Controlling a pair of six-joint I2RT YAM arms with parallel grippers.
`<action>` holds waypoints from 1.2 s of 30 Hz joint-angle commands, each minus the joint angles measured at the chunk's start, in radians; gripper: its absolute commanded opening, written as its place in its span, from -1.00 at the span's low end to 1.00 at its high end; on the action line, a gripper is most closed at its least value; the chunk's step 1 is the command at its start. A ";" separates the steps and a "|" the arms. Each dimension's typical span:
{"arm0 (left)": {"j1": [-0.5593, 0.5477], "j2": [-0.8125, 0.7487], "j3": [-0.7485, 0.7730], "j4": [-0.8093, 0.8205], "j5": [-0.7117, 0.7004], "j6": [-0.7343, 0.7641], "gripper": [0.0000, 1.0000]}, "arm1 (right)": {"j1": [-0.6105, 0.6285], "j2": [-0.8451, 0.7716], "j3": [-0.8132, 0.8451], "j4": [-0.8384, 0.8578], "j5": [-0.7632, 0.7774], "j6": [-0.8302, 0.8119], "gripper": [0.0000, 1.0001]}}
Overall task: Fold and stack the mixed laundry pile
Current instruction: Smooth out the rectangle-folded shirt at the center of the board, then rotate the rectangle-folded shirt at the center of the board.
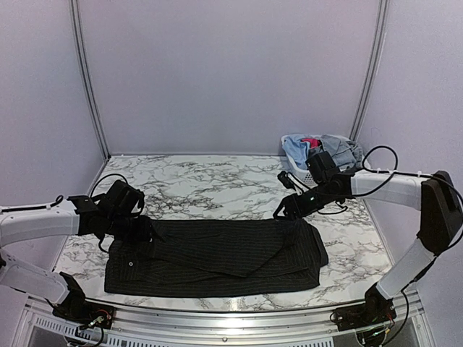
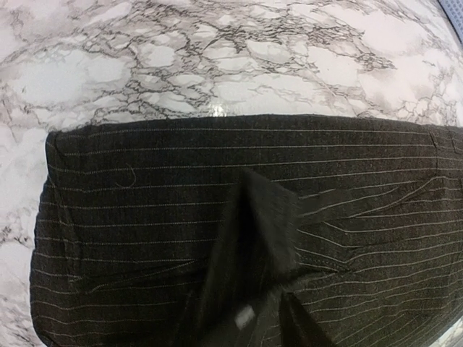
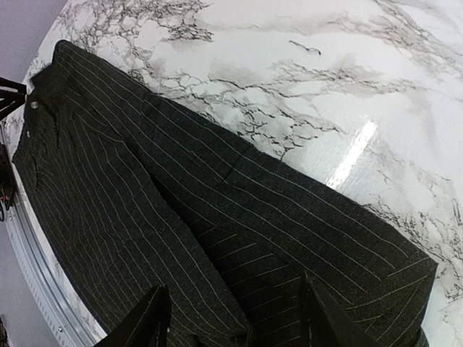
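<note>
The black pinstriped shirt lies folded into a long flat band across the front of the marble table. My left gripper sits at its far left corner. In the left wrist view the shirt fills the lower frame, and a blurred raised fold stands between the parted fingers of the left gripper. My right gripper hovers over the far right corner. It is open just above the shirt, holding nothing. More of the laundry pile, a pink-red piece and a grey-blue piece, is in the basket.
A white lattice basket stands at the back right corner, close behind the right arm. Grey walls close in the back and both sides. A metal rail runs along the table's near edge, just in front of the shirt.
</note>
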State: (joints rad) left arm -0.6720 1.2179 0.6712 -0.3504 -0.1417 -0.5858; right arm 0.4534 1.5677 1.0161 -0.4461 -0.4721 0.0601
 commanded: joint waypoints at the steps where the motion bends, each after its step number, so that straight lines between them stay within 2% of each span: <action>1: 0.008 -0.063 0.092 -0.037 -0.080 0.029 0.78 | 0.023 -0.078 0.045 -0.063 -0.034 0.022 0.11; 2: 0.008 -0.093 0.110 -0.038 -0.100 0.037 0.95 | 0.035 -0.091 0.044 -0.073 -0.035 0.030 0.11; 4: 0.008 -0.154 0.150 -0.020 -0.107 0.067 0.98 | 0.061 -0.116 0.037 -0.090 -0.027 0.043 0.10; 8: 0.009 -0.201 0.197 0.014 -0.027 0.130 0.98 | 0.108 -0.138 0.013 -0.095 -0.017 0.080 0.11; 14: -0.007 -0.030 0.211 -0.018 0.195 0.152 0.98 | 0.179 -0.076 -0.041 -0.014 -0.029 0.143 0.10; 18: -0.082 0.068 0.204 -0.047 0.112 0.135 0.87 | 0.188 0.017 -0.052 0.000 -0.038 0.145 0.03; 23: -0.084 0.250 0.257 -0.121 0.108 0.140 0.59 | 0.194 0.129 -0.072 0.013 -0.005 0.142 0.00; 25: -0.083 0.312 0.263 -0.149 0.090 0.125 0.54 | 0.194 0.202 -0.056 0.013 0.031 0.118 -0.01; 30: -0.057 0.411 0.214 -0.168 0.082 0.074 0.42 | 0.177 0.416 0.095 -0.033 0.138 0.034 -0.04; 36: -0.053 0.406 0.135 -0.184 0.051 0.009 0.39 | 0.174 0.690 0.499 -0.128 0.267 -0.031 -0.04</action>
State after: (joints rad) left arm -0.7319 1.6238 0.8753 -0.4591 -0.0711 -0.5182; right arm 0.6338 2.0331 1.3418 -0.4587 -0.4271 0.0910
